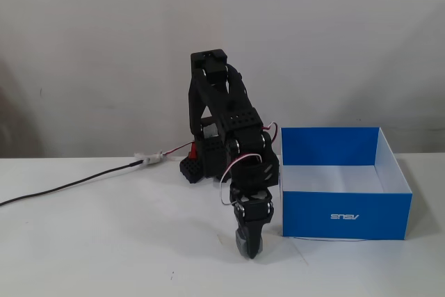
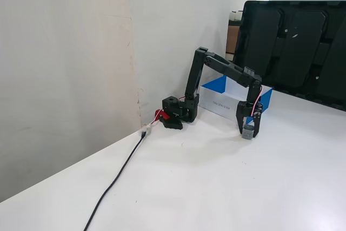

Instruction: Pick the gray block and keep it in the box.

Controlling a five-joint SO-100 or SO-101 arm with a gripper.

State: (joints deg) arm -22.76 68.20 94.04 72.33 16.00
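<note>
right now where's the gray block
In both fixed views the gray block sits between the fingers of the gripper at table level, just outside the box.

- The white surface (image 1: 104, 241) lies bare left of the black pincer (image 1: 249, 247) in a fixed view.
- The shallow blue cardboard box (image 1: 345, 215) stands just right of the pincer, its near wall blocking a low sideways pass.
- The box's top is open.
- A black cable (image 2: 116, 179) crosses the surface toward the arm's base.
</note>
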